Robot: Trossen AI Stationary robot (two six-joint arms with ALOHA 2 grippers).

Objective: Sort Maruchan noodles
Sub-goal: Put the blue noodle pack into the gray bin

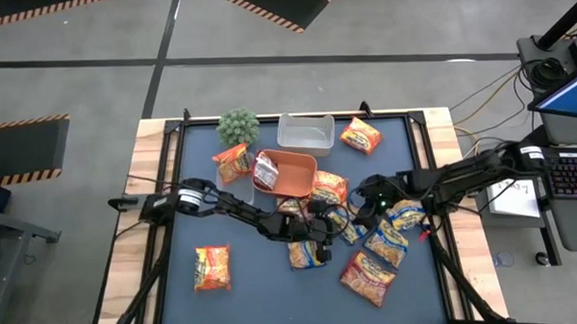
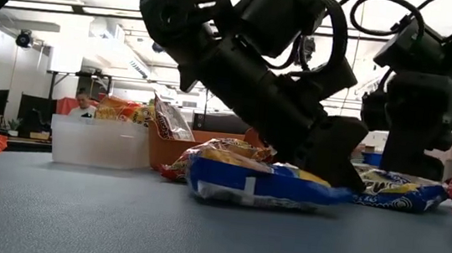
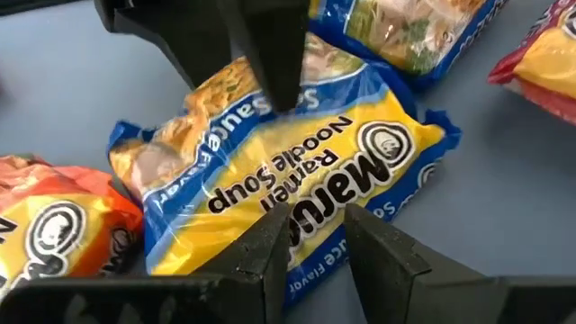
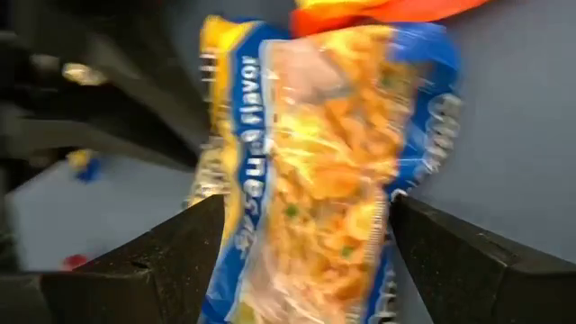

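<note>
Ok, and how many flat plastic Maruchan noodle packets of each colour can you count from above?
Orange plastic noodle packets: 4
Red plastic noodle packets: 2
Blue-and-yellow plastic noodle packets: 4
Total: 10 clearly visible; the two dark arms may hide more in the middle pile.

Dark table [image 1: 273, 278] bears noodle packets [image 1: 212, 267], tubs [image 1: 305, 133].

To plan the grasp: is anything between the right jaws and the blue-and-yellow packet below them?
Nothing visible does: the right gripper has its jaws open on either side of the blue-and-yellow packet. The left gripper is close by.
</note>
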